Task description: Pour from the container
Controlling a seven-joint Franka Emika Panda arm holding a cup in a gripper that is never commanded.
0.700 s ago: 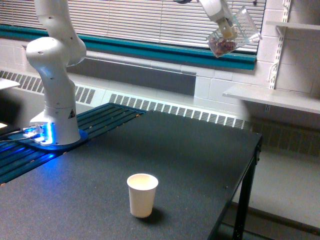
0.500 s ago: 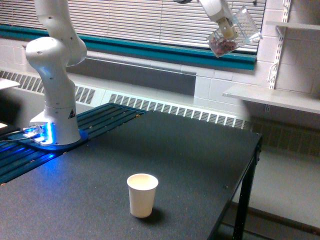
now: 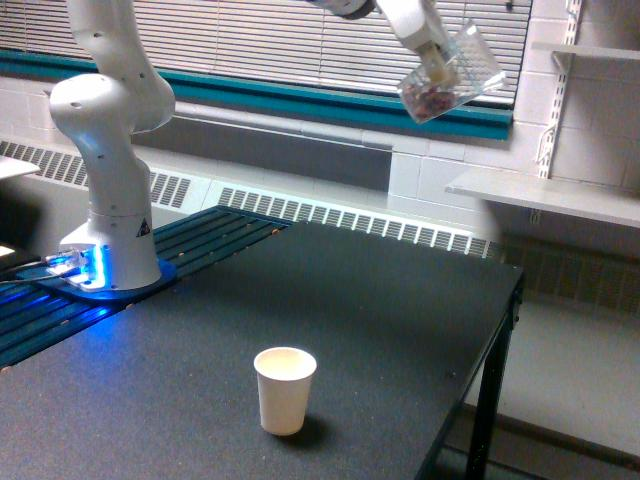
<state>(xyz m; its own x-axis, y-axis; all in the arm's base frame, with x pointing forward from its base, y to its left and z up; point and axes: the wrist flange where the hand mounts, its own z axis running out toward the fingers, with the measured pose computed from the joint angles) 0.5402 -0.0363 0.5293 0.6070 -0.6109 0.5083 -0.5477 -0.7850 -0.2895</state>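
We see the gripper high above the table, near the top of the exterior view and over toward the table's far right corner, with its jaws closed on the container. The container is a clear plastic cup, held well clear of the table and tilted, its wide mouth pointing up and toward the exterior view's right, its base lower and toward the left. Small reddish-brown and pale bits lie gathered in the lower part of it. On the table, close to the near edge and roughly midway along it, stands a cream-white paper cup, upright, its mouth open; it sits well apart from the container and far below it. The arm's white base stands at the table's far left corner on a dark slatted plate, with blue light glowing at its foot.
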